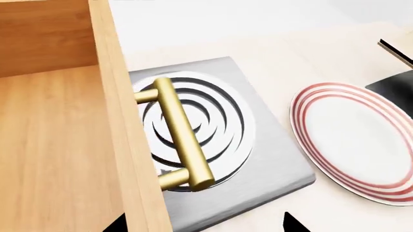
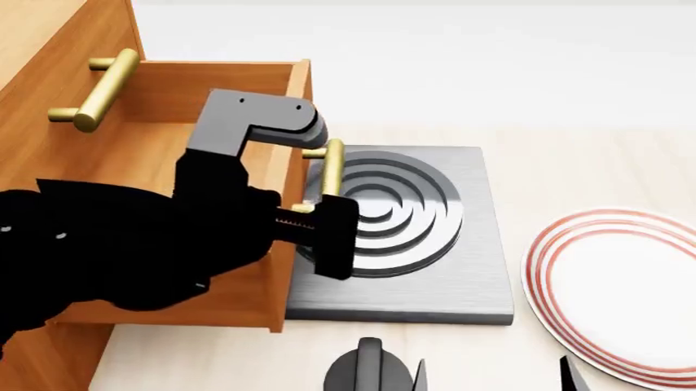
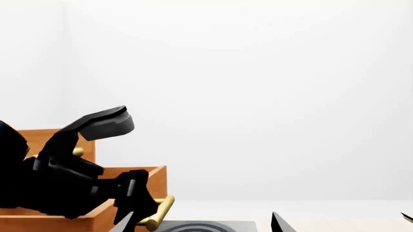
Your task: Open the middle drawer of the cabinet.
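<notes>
Orange-brown wood fills my left side: the cabinet (image 2: pixel 44 90) stands at the worktop's (image 2: pixel 609 163) left edge, and the middle drawer (image 2: pixel 244 90) is pulled well out of it, its open box showing a bare wooden floor in my left wrist view. The drawer's front edge overhangs the left side of the grey stove plate (image 2: pixel 478 244), and its brass handle (image 1: pixel 181 137) hangs above the plate's ringed burner. Higher on the cabinet face I see the upper drawer's handle (image 2: pixel 98 85), flush and shut.

My left tool (image 2: pixel 326 232) sits right at the middle drawer's handle, fingers to either side of the bar; I cannot tell whether they press on it or stand slightly off. The black arm crosses the drawer box from the left and hides most of the box's inside.

A red-ringed plate (image 2: pixel 620 285) lies on the worktop just right of the stove plate, apart from it. Bare pale worktop stretches behind both towards the far edge.

My right tool (image 3: pixel 203 223) shows only its two fingertips, spread apart and holding nothing, low near the worktop's front.
</notes>
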Robot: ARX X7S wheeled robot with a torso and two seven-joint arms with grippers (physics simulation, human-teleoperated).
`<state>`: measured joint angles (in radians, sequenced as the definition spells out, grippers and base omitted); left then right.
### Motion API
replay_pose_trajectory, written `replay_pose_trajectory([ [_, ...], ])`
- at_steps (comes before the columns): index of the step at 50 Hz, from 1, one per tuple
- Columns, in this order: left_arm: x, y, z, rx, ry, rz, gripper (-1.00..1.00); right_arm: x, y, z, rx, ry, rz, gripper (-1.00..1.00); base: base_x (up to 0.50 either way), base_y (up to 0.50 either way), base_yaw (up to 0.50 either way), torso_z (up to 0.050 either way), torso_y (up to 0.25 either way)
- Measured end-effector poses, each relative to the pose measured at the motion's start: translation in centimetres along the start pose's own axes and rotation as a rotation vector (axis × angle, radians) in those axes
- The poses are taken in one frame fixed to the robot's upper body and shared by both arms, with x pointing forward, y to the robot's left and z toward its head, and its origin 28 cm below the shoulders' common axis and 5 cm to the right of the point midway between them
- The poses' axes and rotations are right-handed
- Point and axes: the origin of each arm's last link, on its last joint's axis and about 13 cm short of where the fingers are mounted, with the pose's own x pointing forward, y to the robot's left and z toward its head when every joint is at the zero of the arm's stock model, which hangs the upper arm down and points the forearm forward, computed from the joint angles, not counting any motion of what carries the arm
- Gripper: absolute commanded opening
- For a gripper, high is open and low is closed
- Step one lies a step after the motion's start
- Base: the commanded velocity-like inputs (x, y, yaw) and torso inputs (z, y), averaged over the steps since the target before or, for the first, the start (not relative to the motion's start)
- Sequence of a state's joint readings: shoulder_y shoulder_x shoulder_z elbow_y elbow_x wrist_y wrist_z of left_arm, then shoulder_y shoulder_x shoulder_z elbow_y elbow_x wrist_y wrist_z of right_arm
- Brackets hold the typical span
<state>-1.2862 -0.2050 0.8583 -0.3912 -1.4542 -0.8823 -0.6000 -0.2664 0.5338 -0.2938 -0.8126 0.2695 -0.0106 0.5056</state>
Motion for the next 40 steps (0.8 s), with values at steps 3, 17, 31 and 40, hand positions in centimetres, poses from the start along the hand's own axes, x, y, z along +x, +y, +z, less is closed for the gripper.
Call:
replay_pose_trajectory([
  [3,0.1,-0.4,0.0,0.000,-0.004,-0.014,1.00,0.0,0.0,0.0,0.000,0.000,0.000,1.00,0.00,0.00,0.00,0.000,0.000],
  [17,0.7,-1.4,-0.3,0.039,-0.014,-0.016,1.00,0.0,0.0,0.0,0.001,0.001,0.000,1.00,0.00,0.00,0.00,0.000,0.000],
  [31,1.0,-2.0,-0.6,0.110,-0.015,0.026,1.00,-0.1,-0.1,0.0,0.001,0.001,-0.002,1.00,0.00,0.00,-0.01,0.000,0.000],
  [40,1.0,-2.1,-0.8,0.135,-0.020,0.036,1.00,-0.1,-0.1,0.1,0.001,0.001,-0.004,1.00,0.00,0.00,-0.01,-0.001,0.000],
])
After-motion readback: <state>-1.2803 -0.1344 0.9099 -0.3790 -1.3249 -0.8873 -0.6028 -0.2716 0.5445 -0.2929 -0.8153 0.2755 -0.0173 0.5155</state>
